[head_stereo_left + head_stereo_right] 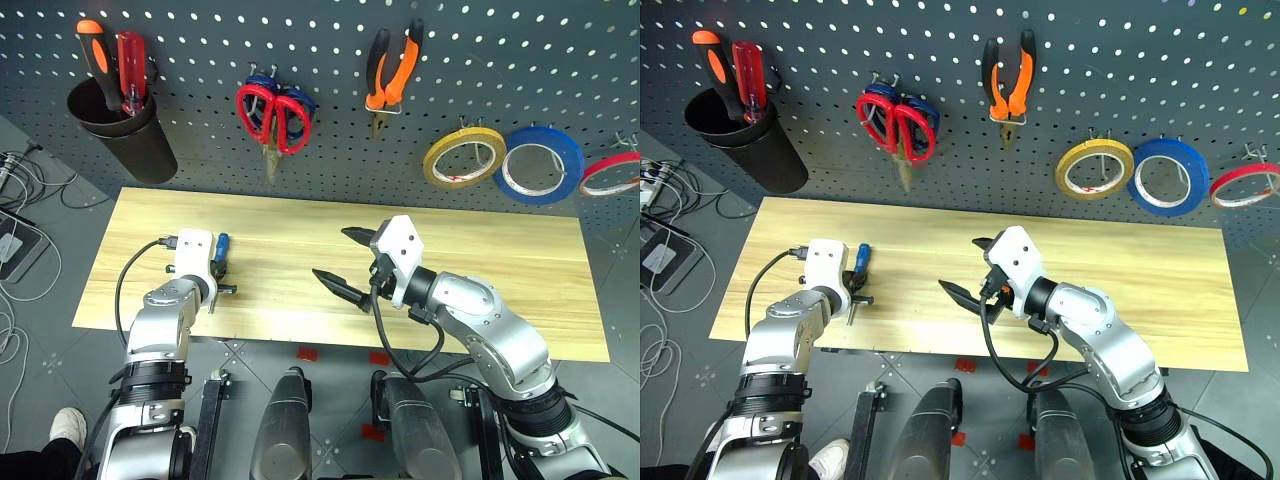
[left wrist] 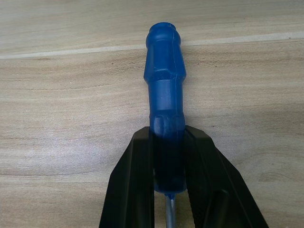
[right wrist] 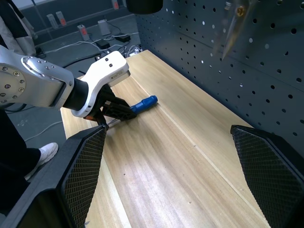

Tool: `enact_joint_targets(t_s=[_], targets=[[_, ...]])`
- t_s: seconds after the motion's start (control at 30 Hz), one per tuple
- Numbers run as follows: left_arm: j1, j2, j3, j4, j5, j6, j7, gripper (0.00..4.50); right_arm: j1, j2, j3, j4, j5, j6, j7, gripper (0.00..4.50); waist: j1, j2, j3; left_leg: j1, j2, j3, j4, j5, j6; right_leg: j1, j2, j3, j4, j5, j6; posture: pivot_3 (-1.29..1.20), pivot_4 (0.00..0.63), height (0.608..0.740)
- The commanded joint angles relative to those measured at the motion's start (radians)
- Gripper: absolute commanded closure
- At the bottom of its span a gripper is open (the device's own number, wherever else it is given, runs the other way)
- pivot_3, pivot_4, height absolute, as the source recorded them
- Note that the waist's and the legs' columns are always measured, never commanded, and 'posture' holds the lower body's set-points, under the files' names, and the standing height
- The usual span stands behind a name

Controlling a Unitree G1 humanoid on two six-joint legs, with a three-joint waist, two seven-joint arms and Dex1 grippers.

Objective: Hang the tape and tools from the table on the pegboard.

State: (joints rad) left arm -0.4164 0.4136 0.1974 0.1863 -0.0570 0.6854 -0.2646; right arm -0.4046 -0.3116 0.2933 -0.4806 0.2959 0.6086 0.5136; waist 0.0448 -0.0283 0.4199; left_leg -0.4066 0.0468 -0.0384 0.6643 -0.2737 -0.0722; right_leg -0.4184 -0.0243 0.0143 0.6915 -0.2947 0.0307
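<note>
Light wood counter (image 1: 500, 290) under a dark grey pegboard (image 1: 330, 150), with one task item left down on it: blue-handled screwdriver (image 2: 165, 99), lying flat near the counter's left end, handle pointing toward the board. Clamped at the lower end of the handle, just above the metal shaft, by the left gripper (image 2: 167, 190), jaws pressed in on both sides, tool not yet lifted off the wood. Step in hand, by judgement: pickup of the last tool, since red-handled scissors (image 1: 272, 112), orange-and-black needle-nose pliers (image 1: 390, 70) and yellow tape roll (image 1: 463, 157) already hang on hooks, beside blue tape roll (image 1: 542, 165) and red tape roll (image 1: 610, 175). Next move likely calls for a clean lift, then a carry up and left to the black cup (image 1: 125, 135) holding the orange and red screwdrivers (image 1: 112, 65), with the tool tipped shaft-down to drop in; grip low on the handle may let it swing. Right gripper (image 1: 347, 262) spread wide and empty, held above mid-counter, well apart from the screwdriver. Left wrist view gives what the head views hide behind the wrist housing: handle seated between both jaws and the shaft emerging below. Right wrist view adds a side look at the left gripper and the handle lying against the wood. Head views best show the hanging items.
</note>
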Motion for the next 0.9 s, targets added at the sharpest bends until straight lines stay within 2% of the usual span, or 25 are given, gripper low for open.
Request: enact_joint_targets(t_s=[0.03, 0.27, 0.5, 0.6, 0.73, 0.9], targets=[[0.063, 0.015, -0.043, -0.126, 0.016, 0.007, -0.005, 3.97, 0.012, -0.004, -0.042, -0.025, 0.024, -0.039, 0.024, 0.0, 0.001, 0.0, 0.0, -0.002, 0.0, 0.0, 0.0, 0.001, -0.002, -0.002, 0.0, 0.0, 0.001, 0.0, 0.0, 0.14, 0.418, 0.74], [0.241, 0.021, -0.177, -0.506, 0.128, -0.026, 0.048, 3.97, 0.075, -0.015, -0.175, -0.085, 0.173, -0.031, 0.08, 0.0, 0.008, -0.002, -0.004, -0.011, 0.001, -0.002, 0.0, 0.003, -0.005, -0.006, -0.006, -0.005, -0.004, 0.0, 0.0, 0.16, 0.339, 0.74], [0.246, -0.02, -0.284, -0.751, 0.311, -0.123, 0.18, 3.97, 0.026, 0.064, -0.265, -0.13, 0.337, 0.025, -0.001, 0.0, 0.012, -0.003, -0.033, -0.012, -0.001, -0.003, -0.001, 0.005, -0.009, -0.005, -0.008, -0.011, -0.003, 0.0, 0.0, 0.19, 0.263, 0.74], [0.186, -0.019, -0.272, -0.792, 0.38, -0.171, 0.224, 3.97, -0.035, 0.114, -0.283, -0.126, 0.354, 0.024, -0.07, 0.0, 0.013, -0.004, -0.054, -0.013, -0.001, -0.003, -0.001, 0.005, -0.009, -0.005, -0.007, -0.013, -0.004, 0.0, 0.0, 0.2, 0.236, 0.74], [0.041, -0.004, -0.21, -0.747, 0.405, -0.23, 0.249, 3.97, -0.109, 0.165, -0.289, -0.102, 0.358, 0.019, -0.129, 0.0, 0.021, -0.004, -0.08, -0.014, -0.001, -0.005, -0.001, 0.005, -0.009, -0.005, -0.004, -0.015, -0.005, 0.0, 0.0, 0.21, 0.216, 0.74], [-0.241, 0.016, -0.139, -0.521, 0.381, -0.314, 0.284, 3.97, -0.186, 0.206, -0.273, -0.057, 0.341, -0.009, -0.154, 0.0, 0.036, -0.006, -0.103, -0.015, -0.002, -0.007, -0.001, 0.006, -0.009, -0.004, -0.003, -0.018, -0.006, 0.001, 0.0, 0.21, 0.199, 0.74]])
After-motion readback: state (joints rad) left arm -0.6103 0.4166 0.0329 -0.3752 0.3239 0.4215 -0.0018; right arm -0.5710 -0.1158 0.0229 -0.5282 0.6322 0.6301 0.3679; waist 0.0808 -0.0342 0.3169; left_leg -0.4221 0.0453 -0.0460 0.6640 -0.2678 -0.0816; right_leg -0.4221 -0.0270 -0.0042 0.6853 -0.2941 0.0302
